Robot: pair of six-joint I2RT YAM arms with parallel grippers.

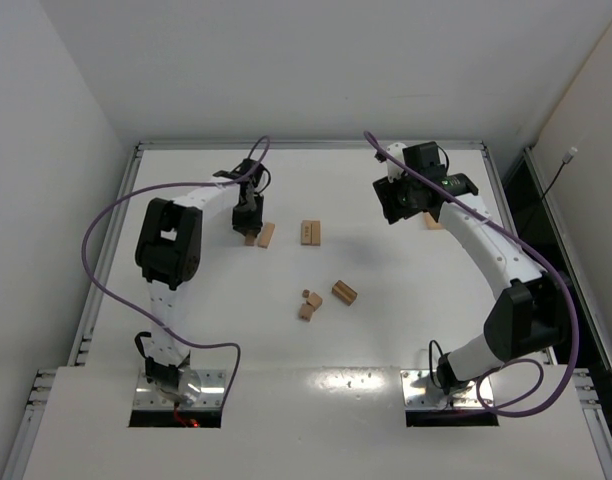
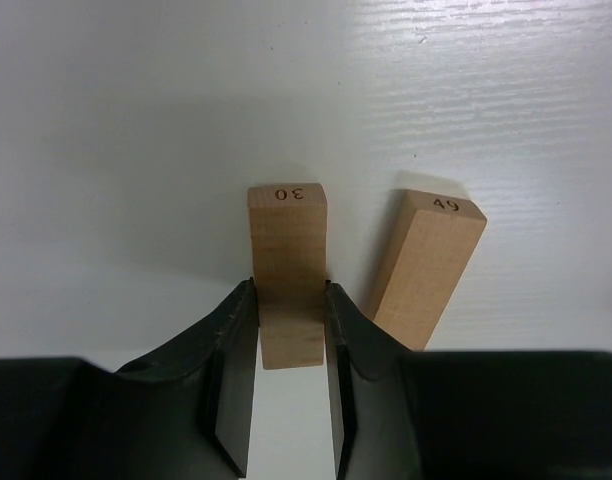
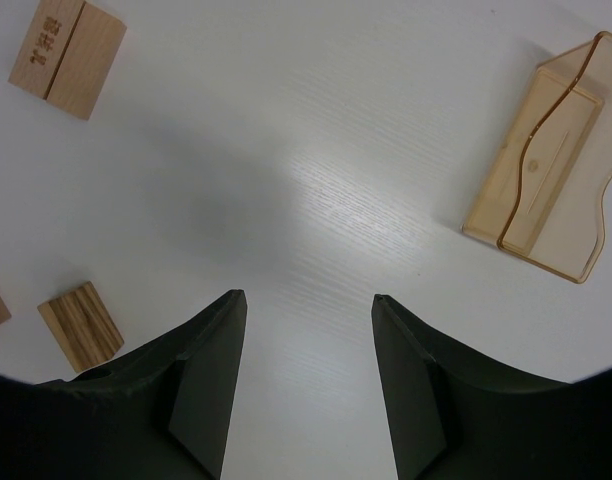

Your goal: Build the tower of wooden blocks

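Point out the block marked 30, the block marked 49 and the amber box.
Block 30 (image 2: 288, 250): left wrist view, middle of its long face.
Block 49 (image 2: 422, 272): left wrist view, middle of its long face.
Amber box (image 3: 531, 165): right wrist view, its main body.

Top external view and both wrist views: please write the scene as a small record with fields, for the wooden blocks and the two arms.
left gripper: fingers shut on plank marked 30
neighbour: plank marked 49, beside it, angled, far ends apart
right gripper: open, nothing between the fingers
amber box: lies near the right gripper
pair of planks: side by side, mid-table
loose blocks: scattered nearer the arm bases
progress: no stack visible yet
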